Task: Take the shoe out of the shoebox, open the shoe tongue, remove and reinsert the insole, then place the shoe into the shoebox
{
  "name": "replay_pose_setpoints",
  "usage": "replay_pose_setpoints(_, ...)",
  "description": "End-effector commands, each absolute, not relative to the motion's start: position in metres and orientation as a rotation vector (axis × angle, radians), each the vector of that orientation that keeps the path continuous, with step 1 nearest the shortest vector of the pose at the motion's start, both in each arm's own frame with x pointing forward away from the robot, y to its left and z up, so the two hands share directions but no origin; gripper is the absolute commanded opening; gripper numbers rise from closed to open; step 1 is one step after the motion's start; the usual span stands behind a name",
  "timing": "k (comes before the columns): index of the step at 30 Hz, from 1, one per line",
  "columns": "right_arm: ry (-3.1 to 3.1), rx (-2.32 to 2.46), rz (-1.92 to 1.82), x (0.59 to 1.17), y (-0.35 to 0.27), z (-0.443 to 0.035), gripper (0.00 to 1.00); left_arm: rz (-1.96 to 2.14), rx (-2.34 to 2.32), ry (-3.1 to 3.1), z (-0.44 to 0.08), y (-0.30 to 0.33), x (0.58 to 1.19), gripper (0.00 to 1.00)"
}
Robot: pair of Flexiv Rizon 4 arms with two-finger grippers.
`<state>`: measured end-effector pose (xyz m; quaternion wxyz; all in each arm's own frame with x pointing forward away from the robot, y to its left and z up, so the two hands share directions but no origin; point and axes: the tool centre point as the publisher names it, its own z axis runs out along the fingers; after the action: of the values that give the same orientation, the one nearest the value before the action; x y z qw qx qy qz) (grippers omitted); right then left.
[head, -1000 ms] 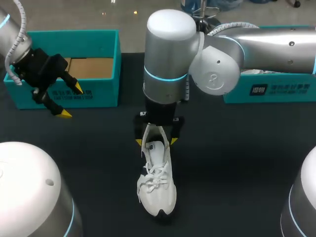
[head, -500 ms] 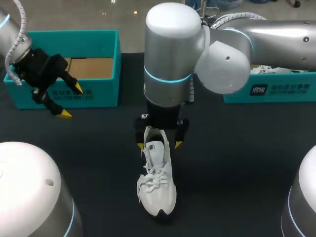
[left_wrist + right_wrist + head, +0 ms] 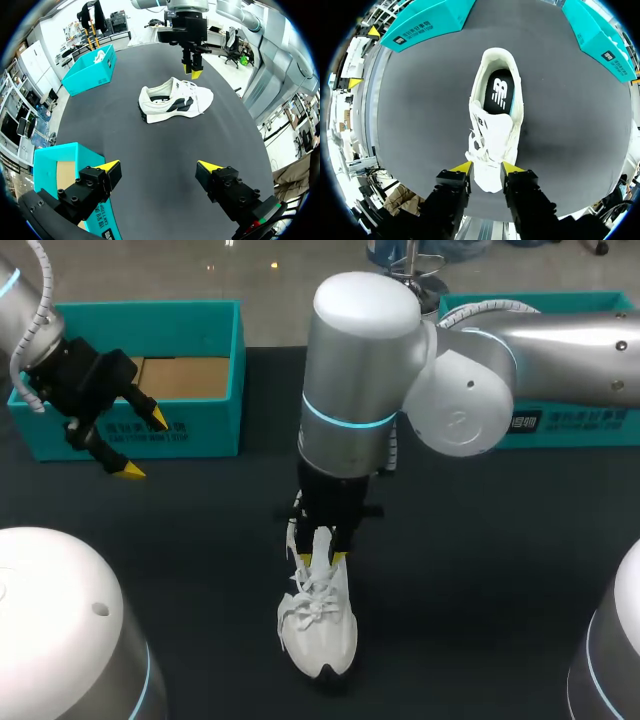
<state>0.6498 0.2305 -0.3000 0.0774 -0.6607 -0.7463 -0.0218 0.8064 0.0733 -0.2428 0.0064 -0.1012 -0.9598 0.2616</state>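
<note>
1. Head view: a matte black tabletop (image 3: 500, 570), flat and evenly dark. Everything here sits on it.
2. A white lace-up sneaker (image 3: 320, 635) stands on its sole near mid-table, outside both boxes. Its toe points toward the robot and its heel toward the far edge.
3. The right gripper (image 3: 320, 558) comes in on the arm from the right and reaches to the middle. It is directly over the laced top of the sneaker. It is still closing and does not clamp the sneaker yet.
4. Right wrist view: the sneaker runs ahead of the gripper, toe end nearest, then the laces, then the opening. A black insole with a white mark (image 3: 501, 92) lies flat inside, with white lining around it.
5. The left gripper (image 3: 144, 444) is spread wide with nothing between its fingers. It is in front of the open teal cardboard shoebox (image 3: 190, 430) at the table's left rear, well apart from the sneaker.
6. The brown cardboard floor (image 3: 185, 378) inside that shoebox is bare.
7. A second teal box (image 3: 570, 425) stands at the right rear, partly hidden behind the right arm. The left wrist view shows something white inside it, but not what it is.
</note>
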Motion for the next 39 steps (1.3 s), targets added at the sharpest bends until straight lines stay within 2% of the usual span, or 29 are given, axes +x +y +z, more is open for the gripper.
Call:
replay_pose_setpoints(1,-2.221,-1.972,-0.082,0.654,0.229,-0.315,0.00,0.813,-0.317,-3.003,-0.243,0.073,0.807,1.00)
replay_pose_setpoints(14,-2.240,-1.933,-0.133,0.696,0.240,-0.347,0.00,0.813,-0.317,-3.003,-0.243,0.073,0.807,1.00)
replay_pose_setpoints(23,-2.455,-1.852,-0.272,0.706,0.238,-0.303,0.00,0.813,-0.317,-3.003,-0.243,0.073,0.807,1.00)
replay_pose_setpoints(26,-2.652,-1.655,-0.301,0.716,0.237,-0.292,0.00,0.813,-0.317,-3.003,-0.243,0.073,0.807,1.00)
replay_pose_setpoints(28,-2.874,-1.342,-0.277,0.719,0.243,-0.289,0.00,0.813,-0.317,-3.003,-0.243,0.073,0.807,1.00)
replay_pose_setpoints(30,-2.909,-1.328,-0.150,0.722,0.242,-0.292,0.00,0.813,-0.317,-3.003,-0.243,0.073,0.807,1.00)
replay_pose_setpoints(31,-2.877,-1.394,-0.102,0.724,0.239,-0.295,0.16,0.813,-0.317,-3.003,-0.243,0.073,0.807,1.00)
replay_pose_setpoints(32,-2.877,-1.394,-0.102,0.724,0.239,-0.295,1.00,0.813,-0.317,-3.003,-0.243,0.073,0.807,1.00)
replay_pose_setpoints(39,-2.877,-1.394,-0.102,0.724,0.239,-0.295,1.00,0.813,-0.317,-3.003,-0.243,0.073,0.807,1.00)
